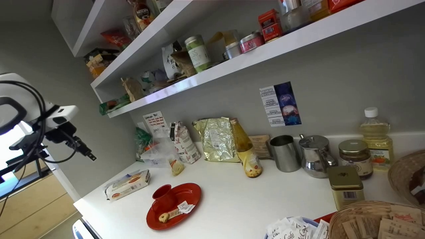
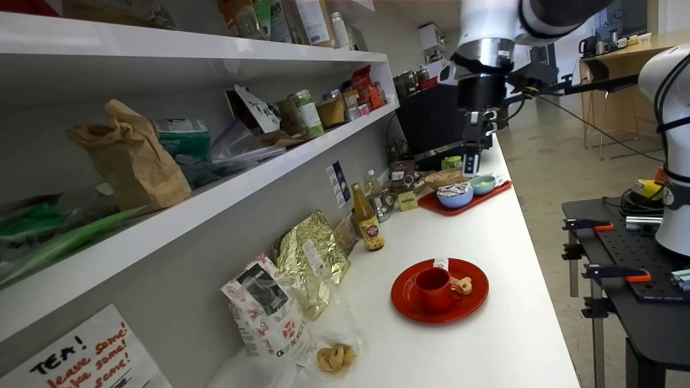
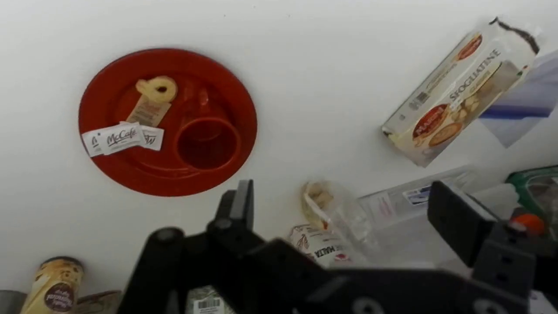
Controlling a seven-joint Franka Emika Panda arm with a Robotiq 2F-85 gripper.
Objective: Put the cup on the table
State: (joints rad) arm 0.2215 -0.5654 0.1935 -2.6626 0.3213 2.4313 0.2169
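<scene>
A red cup (image 1: 165,198) stands upright on a red plate (image 1: 196,192) on the white table (image 1: 245,202). The cup also shows in an exterior view (image 2: 435,295) and in the wrist view (image 3: 208,144), where its open mouth faces up and its handle points to the picture's top. The plate (image 3: 174,188) also holds a ring-shaped biscuit and paper sachets. My gripper (image 3: 342,192) is open and empty, with its fingers wide apart. It hangs well above the table, apart from the cup, as both exterior views (image 1: 91,156) (image 2: 470,164) show.
A biscuit packet (image 3: 462,96) lies beside the plate. A bag of ring biscuits (image 2: 335,357), a gold foil bag (image 2: 312,258) and a syrup bottle (image 2: 368,218) stand along the wall. A red tray (image 2: 439,206) with bowls lies farther along. Loaded shelves (image 1: 186,83) overhang the table.
</scene>
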